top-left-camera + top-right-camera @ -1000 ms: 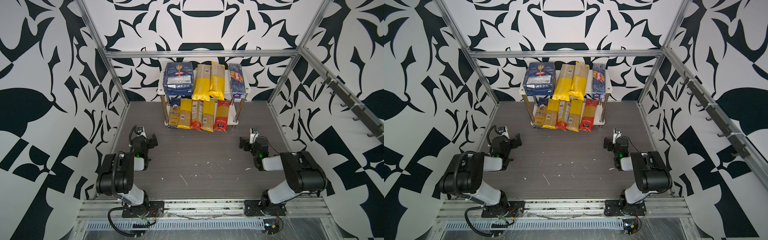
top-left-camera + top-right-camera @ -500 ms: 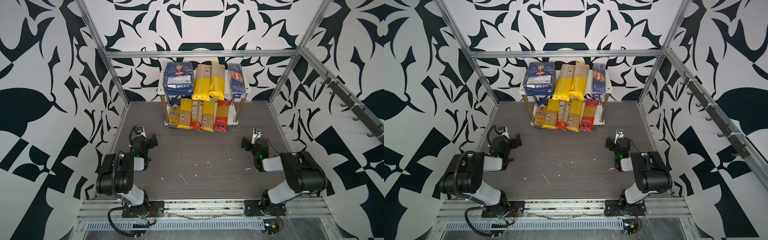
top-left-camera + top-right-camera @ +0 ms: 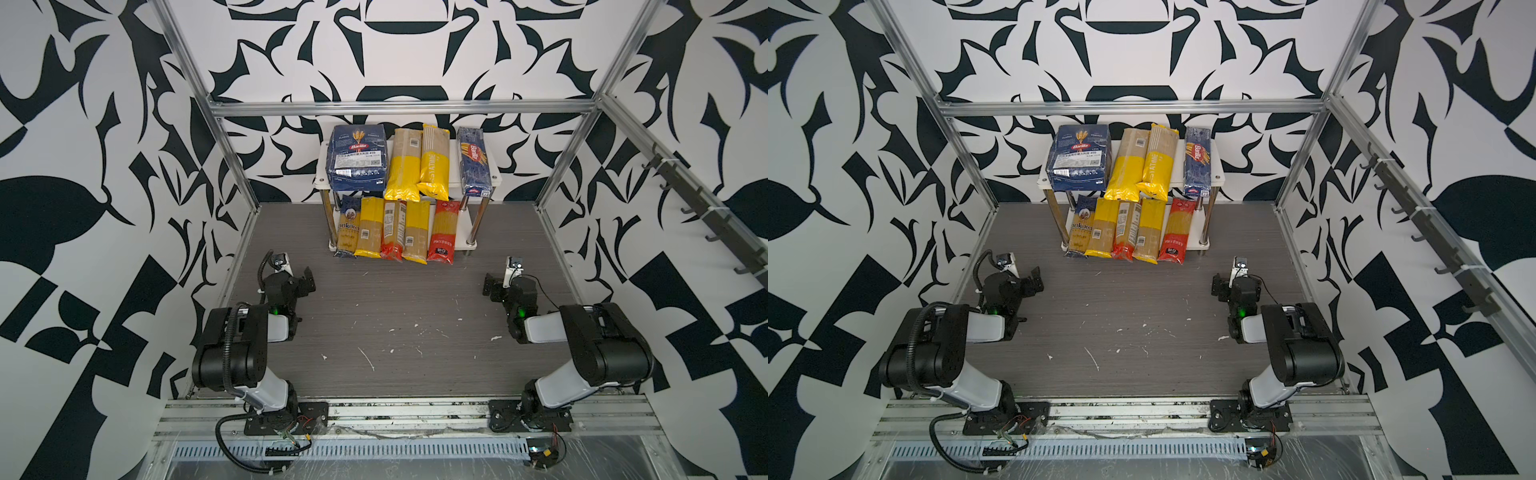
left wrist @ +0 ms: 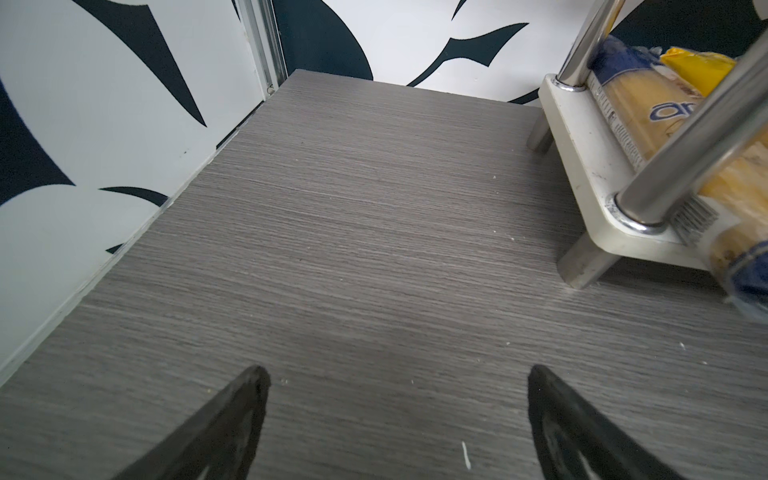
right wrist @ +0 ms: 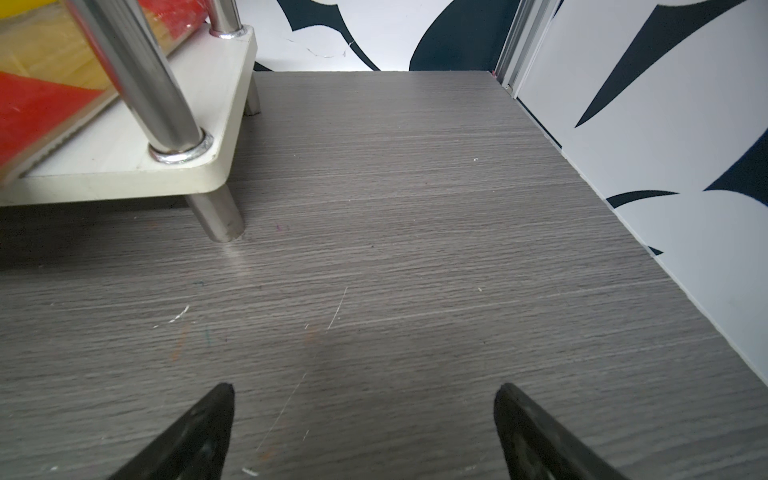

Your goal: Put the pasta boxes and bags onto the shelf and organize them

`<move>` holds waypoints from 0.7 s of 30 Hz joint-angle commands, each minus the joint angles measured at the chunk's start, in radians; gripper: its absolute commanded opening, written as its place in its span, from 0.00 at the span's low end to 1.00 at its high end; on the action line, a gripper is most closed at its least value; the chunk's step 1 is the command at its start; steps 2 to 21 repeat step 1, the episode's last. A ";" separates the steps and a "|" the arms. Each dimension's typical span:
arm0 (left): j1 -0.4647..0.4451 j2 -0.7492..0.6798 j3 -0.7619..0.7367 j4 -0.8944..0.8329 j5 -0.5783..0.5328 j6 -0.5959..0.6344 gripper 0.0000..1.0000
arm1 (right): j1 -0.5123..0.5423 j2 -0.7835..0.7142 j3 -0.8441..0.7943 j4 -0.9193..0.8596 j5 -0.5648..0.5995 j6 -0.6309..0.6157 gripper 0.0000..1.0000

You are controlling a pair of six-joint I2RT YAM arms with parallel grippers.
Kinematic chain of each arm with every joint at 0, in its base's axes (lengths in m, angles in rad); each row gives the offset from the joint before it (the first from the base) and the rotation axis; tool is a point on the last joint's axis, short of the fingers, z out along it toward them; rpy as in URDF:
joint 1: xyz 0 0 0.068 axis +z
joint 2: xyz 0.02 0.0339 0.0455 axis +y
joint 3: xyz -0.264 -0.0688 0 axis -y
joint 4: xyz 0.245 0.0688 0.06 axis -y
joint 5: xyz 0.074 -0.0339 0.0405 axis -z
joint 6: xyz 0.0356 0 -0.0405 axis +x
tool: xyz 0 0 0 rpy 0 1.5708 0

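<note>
The shelf (image 3: 496,179) stands at the back centre in both top views. Its top board carries the wide pasta box (image 3: 357,160), two yellow bags (image 3: 405,166), and the narrow pasta box (image 3: 473,164). Several bags lie side by side on the lower board, among them the blue-topped ankara bag (image 3: 348,230) and a red bag (image 3: 444,232). My left gripper (image 3: 298,276) rests low over the floor, left of the shelf, open and empty (image 4: 395,386). On the right my right gripper (image 3: 494,286) is likewise open and empty (image 5: 363,399).
The grey wood-grain floor (image 3: 395,316) carries small white crumbs. Patterned walls and aluminium frame rails (image 3: 399,107) close in the sides and back. A shelf leg (image 4: 582,262) stands near the left gripper, and another leg (image 5: 216,216) near the right gripper.
The right gripper has shifted very slightly to the right. The left arm and all the packs are as before.
</note>
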 commanded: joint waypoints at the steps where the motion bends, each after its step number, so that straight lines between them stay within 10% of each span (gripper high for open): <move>1: 0.006 -0.009 0.004 0.015 0.010 0.007 0.99 | 0.001 -0.019 -0.001 0.046 0.003 0.006 1.00; 21: 0.006 -0.009 0.004 0.015 0.010 0.007 0.99 | 0.001 -0.019 -0.001 0.046 0.003 0.006 1.00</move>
